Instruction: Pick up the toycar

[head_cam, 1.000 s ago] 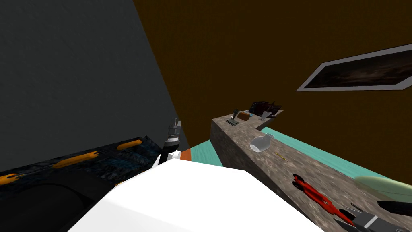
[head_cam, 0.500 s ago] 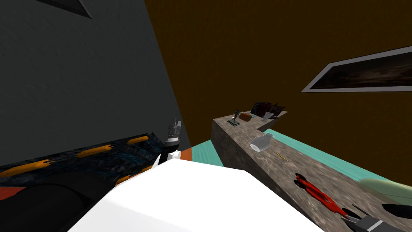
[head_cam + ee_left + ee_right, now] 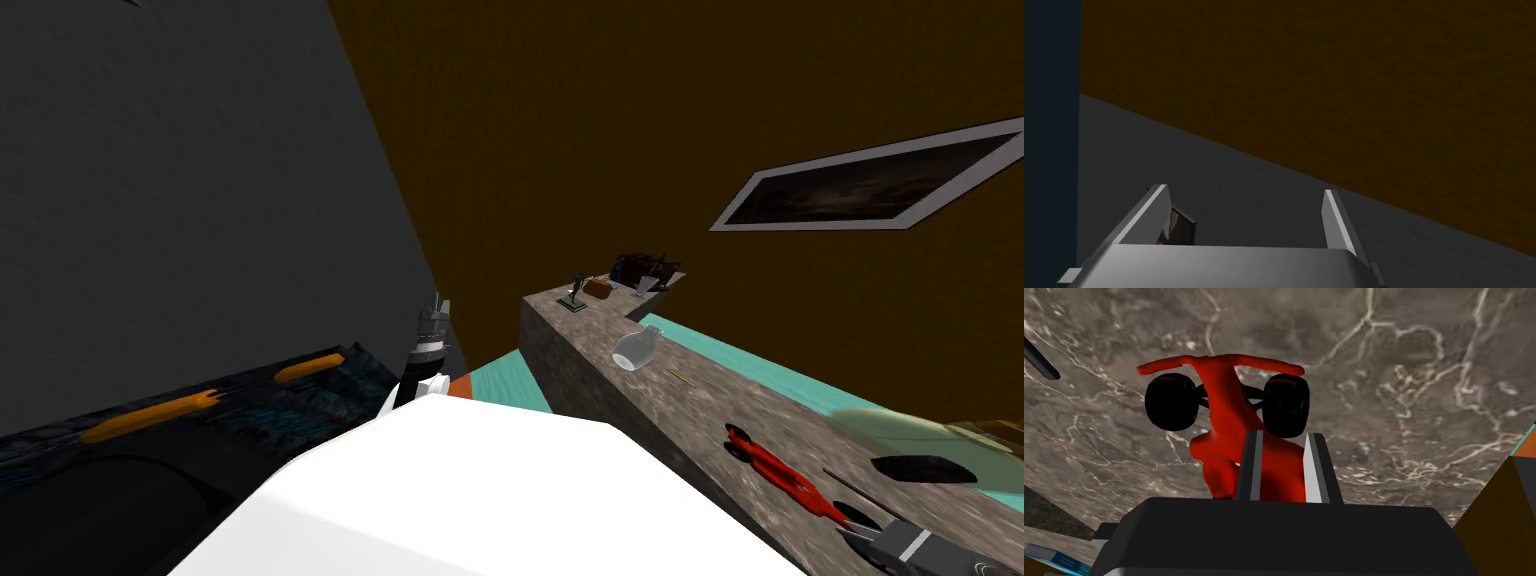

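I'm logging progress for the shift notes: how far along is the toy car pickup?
Done: the right pincer is at the red toy car. In hand: it looks shut on the car's body. Left: the lift, as the car appears to lie on the marbled counter. The left pincer is open, holding nothing.

Bare counter [image 3: 1404, 388] flanks the toycar [image 3: 1224, 453]; black oval object [image 3: 925, 468] lies near.
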You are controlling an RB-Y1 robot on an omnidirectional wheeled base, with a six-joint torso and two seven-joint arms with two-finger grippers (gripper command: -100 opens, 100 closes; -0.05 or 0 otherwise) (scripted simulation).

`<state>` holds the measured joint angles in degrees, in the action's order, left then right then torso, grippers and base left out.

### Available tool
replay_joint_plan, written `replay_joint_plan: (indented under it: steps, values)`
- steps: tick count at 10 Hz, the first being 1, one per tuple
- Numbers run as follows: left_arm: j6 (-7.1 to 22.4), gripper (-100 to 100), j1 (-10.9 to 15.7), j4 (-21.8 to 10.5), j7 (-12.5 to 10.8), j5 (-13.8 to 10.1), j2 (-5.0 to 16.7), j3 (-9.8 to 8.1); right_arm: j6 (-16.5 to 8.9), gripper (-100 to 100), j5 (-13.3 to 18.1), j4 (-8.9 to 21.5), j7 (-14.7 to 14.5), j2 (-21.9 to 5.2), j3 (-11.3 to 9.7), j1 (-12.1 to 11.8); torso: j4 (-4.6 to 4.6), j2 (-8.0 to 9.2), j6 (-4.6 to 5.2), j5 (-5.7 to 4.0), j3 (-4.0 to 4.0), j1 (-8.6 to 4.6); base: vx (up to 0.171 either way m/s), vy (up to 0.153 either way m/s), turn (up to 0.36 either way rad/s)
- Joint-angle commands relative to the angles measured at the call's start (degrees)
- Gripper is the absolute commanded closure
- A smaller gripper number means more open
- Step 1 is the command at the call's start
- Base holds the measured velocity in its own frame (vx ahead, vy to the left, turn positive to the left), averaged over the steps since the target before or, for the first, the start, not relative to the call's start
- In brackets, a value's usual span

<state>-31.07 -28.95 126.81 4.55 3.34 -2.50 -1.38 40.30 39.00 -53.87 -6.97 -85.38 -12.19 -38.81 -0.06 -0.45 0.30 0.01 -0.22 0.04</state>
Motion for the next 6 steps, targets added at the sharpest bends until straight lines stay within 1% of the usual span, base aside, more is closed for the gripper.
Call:
replay_joint_plan:
  steps: [1, 4, 5, 6]
  values:
    - [0.0, 0, 0.0, 0.0, 0.0, 0.0, 0.0, 0.0, 0.7, 100, 0.2, -1.8, -1.9, -1.2, 1.1, -0.6, 0.0, 0.0, 0.0, 0.0, 0.0, 0.0, 0.204, 0.015, -0.416]
    - [0.0, 0, 0.0, 0.0, 0.0, 0.0, 0.0, 0.0, 1.7, 100, 0.7, -4.3, -4.6, -3.0, 2.5, -1.1, -0.04, -0.23, -0.09, 0.02, -0.14, 0.02, 0.182, 0.015, -0.351]
    - [0.0, 0, 0.0, 0.0, 0.0, 0.0, 0.0, 0.0, 2.0, 100, 0.8, -4.9, -5.3, -3.5, 2.9, -1.2, -0.04, -0.24, -0.15, 0.03, -0.14, 0.06, 0.16, 0.013, -0.265]
    - [0.0, 0, 0.0, 0.0, 0.0, 0.0, 0.0, 0.0, 1.7, 100, 0.7, -4.6, -4.7, -3.3, 2.7, -1.3, -0.04, -0.22, -0.17, 0.06, -0.13, 0.0, 0.067, 0.005, -0.049]
